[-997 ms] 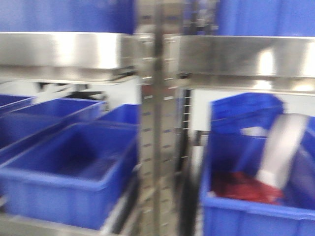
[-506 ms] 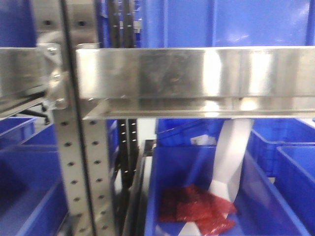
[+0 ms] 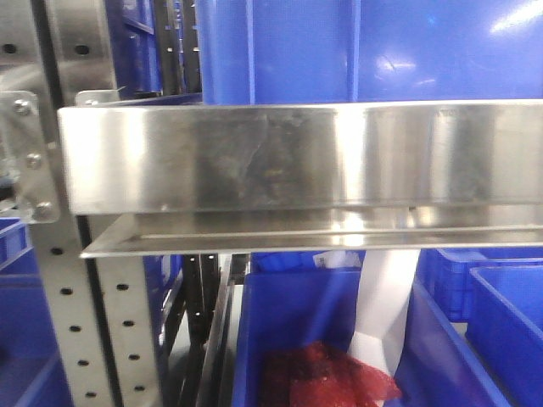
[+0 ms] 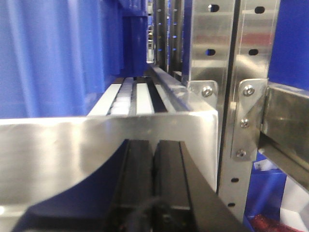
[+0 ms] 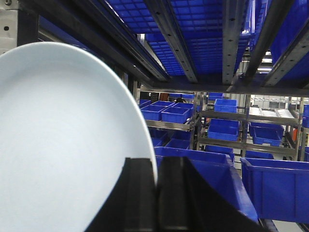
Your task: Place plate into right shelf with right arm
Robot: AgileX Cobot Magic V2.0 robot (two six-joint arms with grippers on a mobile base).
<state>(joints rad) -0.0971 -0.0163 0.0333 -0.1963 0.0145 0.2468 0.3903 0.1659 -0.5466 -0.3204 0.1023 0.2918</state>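
The plate (image 5: 63, 145) is plain, white with a bluish tint, and fills the left of the right wrist view. My right gripper (image 5: 155, 166) is shut on its rim and holds it on edge under a shelf level, above a blue bin (image 5: 203, 166). The right shelf (image 3: 297, 157) shows its broad steel front lip across the front view, with perforated posts (image 3: 93, 339) at left. My left gripper (image 4: 154, 150) is shut and empty, close to a steel shelf lip (image 4: 72, 150). The plate and both grippers are out of the front view.
A blue bin (image 3: 365, 51) stands on the upper level. Below, a bin (image 3: 288, 331) holds red bags (image 3: 322, 381) and a white strip (image 3: 382, 305). Steel posts (image 4: 227, 72) stand right of my left gripper. Rails and bin bottoms (image 5: 193, 38) hang over the plate.
The front view has shifted right and closer: the posts slid to the left edge and the steel lip now fills the frame. The bin with red bags stays below.
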